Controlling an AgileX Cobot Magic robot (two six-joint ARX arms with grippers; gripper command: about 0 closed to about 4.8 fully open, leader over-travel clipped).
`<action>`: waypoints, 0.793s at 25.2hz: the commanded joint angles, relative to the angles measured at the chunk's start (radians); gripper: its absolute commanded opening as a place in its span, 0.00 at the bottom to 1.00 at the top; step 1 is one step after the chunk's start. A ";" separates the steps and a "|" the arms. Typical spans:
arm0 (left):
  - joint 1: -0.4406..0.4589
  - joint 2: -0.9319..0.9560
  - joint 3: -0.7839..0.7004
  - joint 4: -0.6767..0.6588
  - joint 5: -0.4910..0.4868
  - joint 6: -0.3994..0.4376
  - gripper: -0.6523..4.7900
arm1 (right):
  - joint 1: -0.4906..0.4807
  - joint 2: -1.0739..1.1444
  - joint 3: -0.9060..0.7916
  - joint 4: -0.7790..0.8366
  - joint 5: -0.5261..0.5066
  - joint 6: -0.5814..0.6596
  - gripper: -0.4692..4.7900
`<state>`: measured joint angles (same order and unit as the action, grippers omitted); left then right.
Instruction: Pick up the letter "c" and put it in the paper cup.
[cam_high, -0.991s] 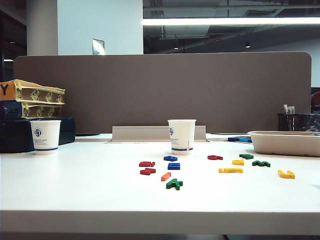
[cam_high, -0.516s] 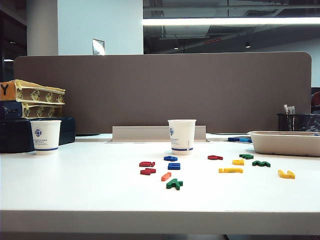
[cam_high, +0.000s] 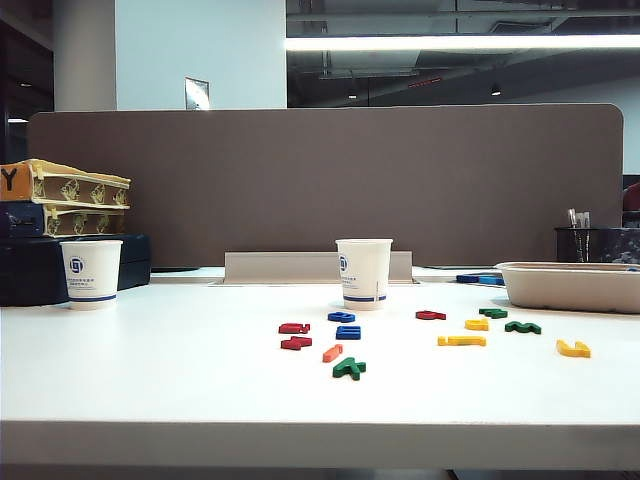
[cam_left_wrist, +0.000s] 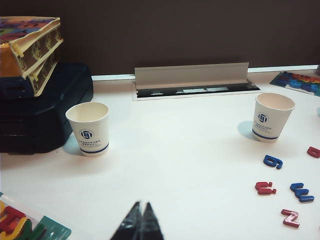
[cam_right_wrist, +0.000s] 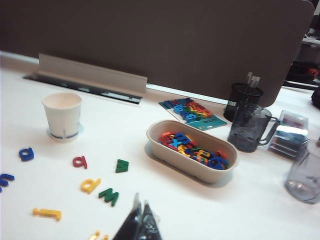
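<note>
Paper cup (cam_high: 363, 273) stands beyond left end effector (cam_left_wrist: 141, 221) and right end effector (cam_right_wrist: 141, 221).

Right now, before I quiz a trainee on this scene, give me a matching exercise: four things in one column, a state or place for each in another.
1 paper cup
2 beige tray
3 left gripper
4 right gripper

A shut, over the table, facing the tray
B holds mixed coloured letters
C shut, facing the logo-front cup
D upright behind two blue letters

Pairs: 1-D, 2-B, 3-C, 4-A
</note>
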<state>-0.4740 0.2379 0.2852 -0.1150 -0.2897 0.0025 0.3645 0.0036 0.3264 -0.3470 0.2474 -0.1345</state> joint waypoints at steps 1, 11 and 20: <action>0.000 0.000 -0.001 0.013 -0.015 -0.003 0.11 | 0.001 -0.006 -0.034 0.075 0.005 0.065 0.09; 0.000 0.000 -0.003 0.019 -0.044 0.006 0.11 | 0.001 -0.005 -0.152 0.154 0.047 0.064 0.09; 0.000 0.000 -0.005 0.016 -0.047 0.027 0.11 | 0.001 -0.005 -0.264 0.316 0.066 0.064 0.09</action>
<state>-0.4740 0.2382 0.2825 -0.1093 -0.3328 0.0254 0.3645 0.0036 0.0708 -0.0738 0.3111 -0.0723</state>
